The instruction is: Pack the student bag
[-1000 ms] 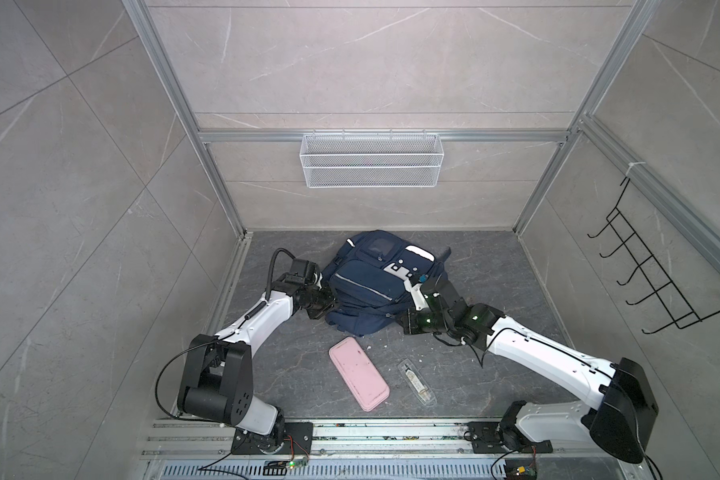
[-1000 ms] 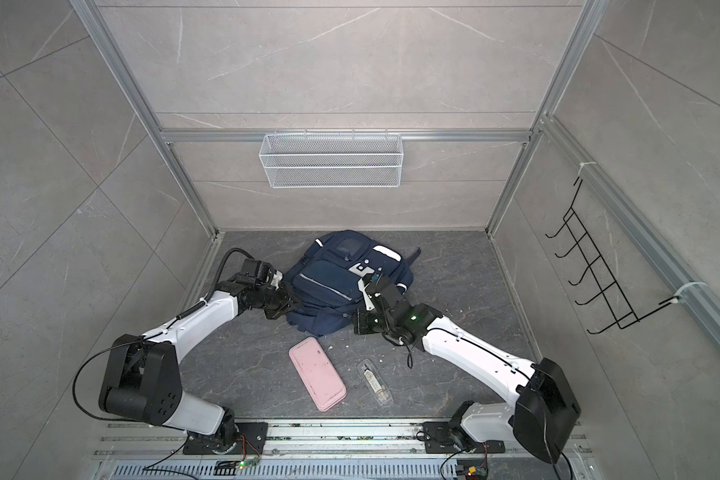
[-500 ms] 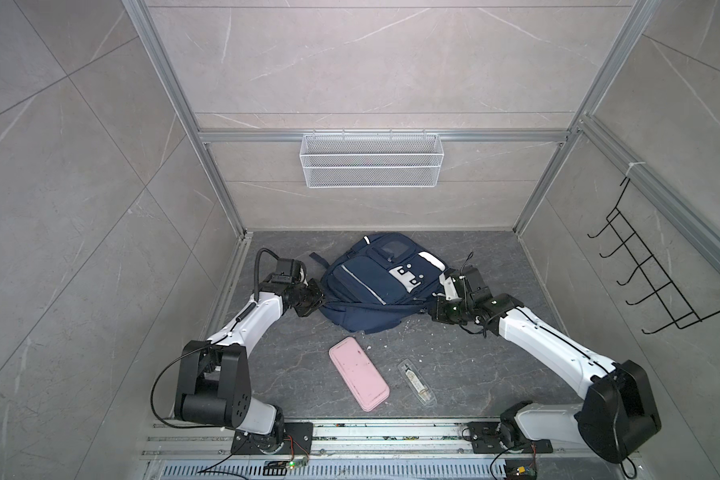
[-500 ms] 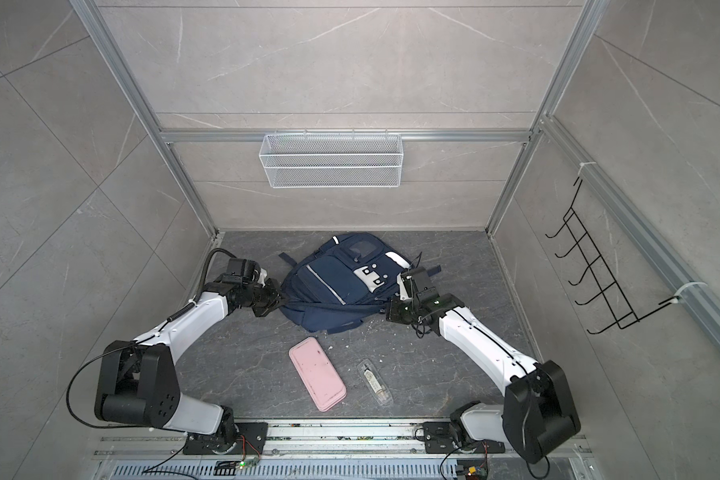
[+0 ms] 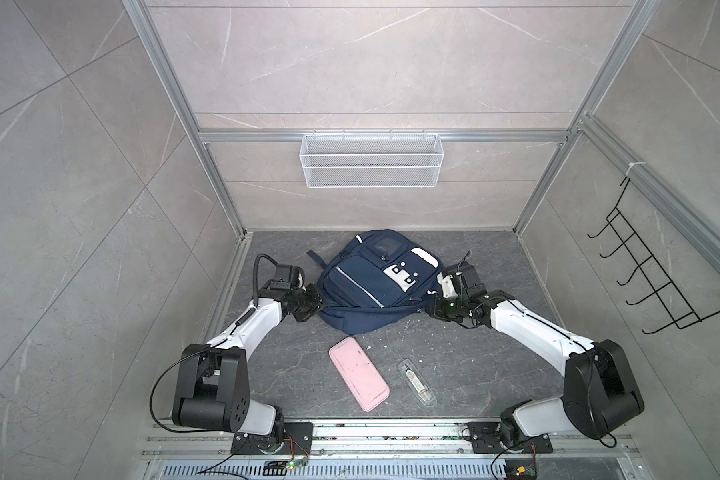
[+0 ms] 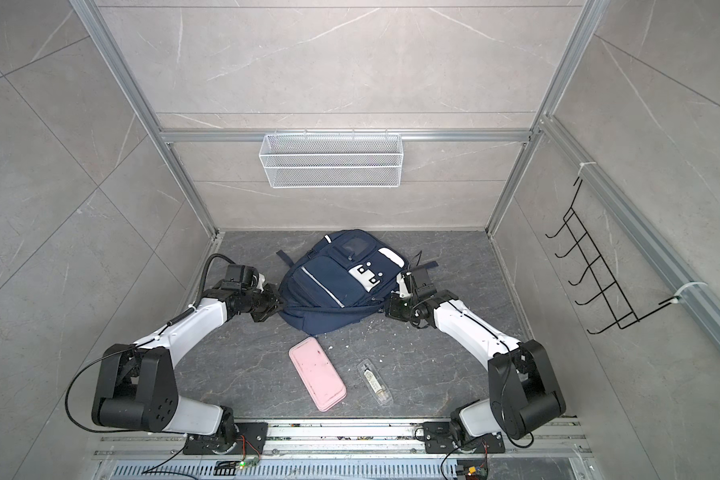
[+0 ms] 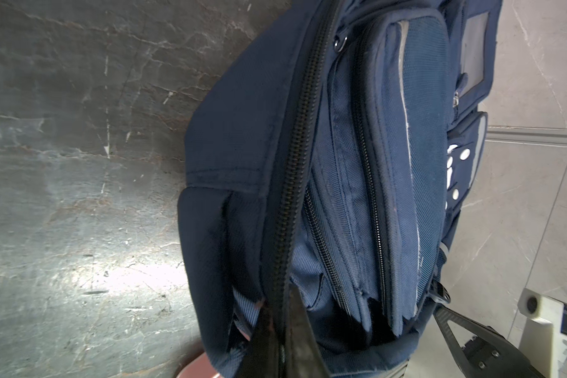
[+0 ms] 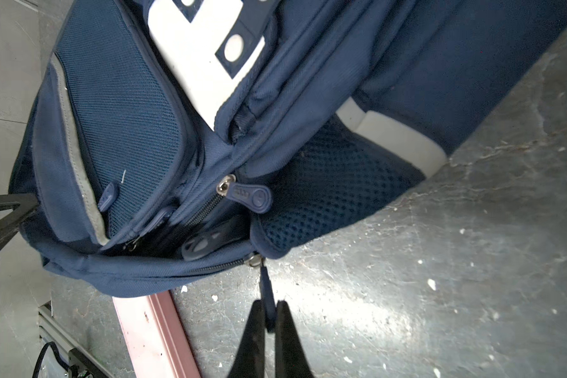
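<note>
The student bag (image 5: 375, 286) lies front up on the dark floor (image 5: 474, 361) near the back wall, between the two arms. The left gripper (image 7: 280, 317) has its fingers (image 7: 303, 337) pressed together on the bag's zipper strip (image 7: 295, 183). The right gripper (image 8: 269, 306) pinches a blue zipper pull (image 8: 266, 286), its jaws almost touching. A pink case (image 5: 358, 379) lies nearer the front.

I see the big navy-blue cloth backpack (image 5: 377, 286) (image 6: 329, 291) lying front side up on the dark stone floor (image 5: 474, 365), near the back wall in both top views and turned a bit slantwise. It has a white patch with dark dots (image 5: 400, 274), a shiny silver stripe (image 5: 360, 286) and puffy front pockets. The long black zip (image 7: 295, 170) on its near edge looks open.
</note>
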